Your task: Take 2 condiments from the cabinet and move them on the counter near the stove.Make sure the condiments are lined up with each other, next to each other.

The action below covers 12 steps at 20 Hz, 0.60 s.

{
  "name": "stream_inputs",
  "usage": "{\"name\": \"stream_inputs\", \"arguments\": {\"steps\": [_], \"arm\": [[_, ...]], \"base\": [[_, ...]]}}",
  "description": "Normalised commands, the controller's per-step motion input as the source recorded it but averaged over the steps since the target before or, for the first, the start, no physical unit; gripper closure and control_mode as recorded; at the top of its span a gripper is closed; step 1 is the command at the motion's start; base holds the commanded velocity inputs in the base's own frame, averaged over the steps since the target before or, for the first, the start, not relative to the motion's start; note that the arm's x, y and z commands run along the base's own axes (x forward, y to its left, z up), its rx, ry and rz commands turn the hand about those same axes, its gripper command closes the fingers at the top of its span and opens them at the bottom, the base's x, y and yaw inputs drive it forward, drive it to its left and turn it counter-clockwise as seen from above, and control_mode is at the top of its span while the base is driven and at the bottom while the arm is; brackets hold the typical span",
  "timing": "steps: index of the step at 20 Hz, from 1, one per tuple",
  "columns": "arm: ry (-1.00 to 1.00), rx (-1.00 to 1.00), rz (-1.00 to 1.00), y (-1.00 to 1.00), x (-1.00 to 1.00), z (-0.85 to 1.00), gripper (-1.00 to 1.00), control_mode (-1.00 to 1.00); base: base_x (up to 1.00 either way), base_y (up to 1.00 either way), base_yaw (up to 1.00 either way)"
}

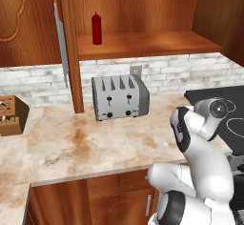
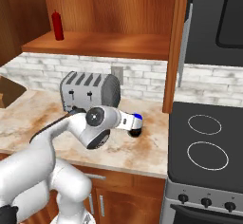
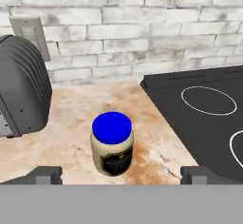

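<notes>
On the counter [image 3: 76, 123] just left of the stove [image 3: 204, 118], the cream jar [image 3: 112, 144] with its blue lid stands upright and free, between the gripper's [image 3: 121, 174] wide-open fingertips, which hold nothing. It looks rigid, smooth-sided and squat, best taken around the body below the lid. The red bottle [image 1: 96, 28], still on the cabinet shelf [image 1: 143, 45], looks tall, slim, light and tippy; I'd grasp it mid-body.

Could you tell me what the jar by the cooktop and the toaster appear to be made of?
The jar looks like clear glass or plastic over cream contents, with a matte blue, probably plastic lid. The toaster looks like brushed metal: silver-grey with a soft sheen.
</notes>
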Motion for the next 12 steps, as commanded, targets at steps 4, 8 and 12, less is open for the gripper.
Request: {"name": "stream_inputs", "arguments": {"steps": [4, 8, 12], "arm": [[0.09, 0.0, 0.08, 0.4, -0.45, 1.0, -1.0, -1.0], [0.03, 0.0, 0.11, 0.65, -0.53, 0.91, -1.0, -1.0], [0.0, 0.0, 0.13, 0.85, -0.73, 0.75, -1.0, -1.0]], "base": [[0.0, 0.0, 0.0], [0.0, 0.0, 0.0], [0.0, 0.0, 0.0]]}}
